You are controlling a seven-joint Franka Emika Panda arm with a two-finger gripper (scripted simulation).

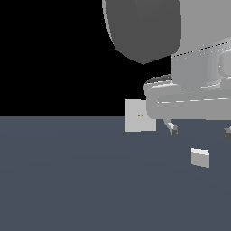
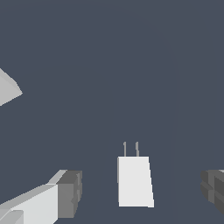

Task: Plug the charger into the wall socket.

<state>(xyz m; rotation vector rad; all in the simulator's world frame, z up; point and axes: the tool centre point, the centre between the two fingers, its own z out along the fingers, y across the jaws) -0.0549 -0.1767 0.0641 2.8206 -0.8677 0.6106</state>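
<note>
The charger [image 1: 200,158] is a small light grey-white block lying on the dark floor at the exterior view's right. In the wrist view the charger [image 2: 134,181] shows two thin prongs sticking out of one end. The wall socket [image 1: 139,116] is an upright light grey square plate with two tiny orange-brown holes, farther back near the middle. A corner of the socket [image 2: 8,91] shows at the wrist view's edge. My gripper [image 1: 200,131] hangs open above the charger, apart from it. One fingertip [image 2: 71,193] and the other stand on either side of the charger in the wrist view.
The arm's large grey body [image 1: 180,54] fills the upper right of the exterior view and hides part of the socket's edge. The dark blue-grey floor [image 1: 67,180] spreads all around.
</note>
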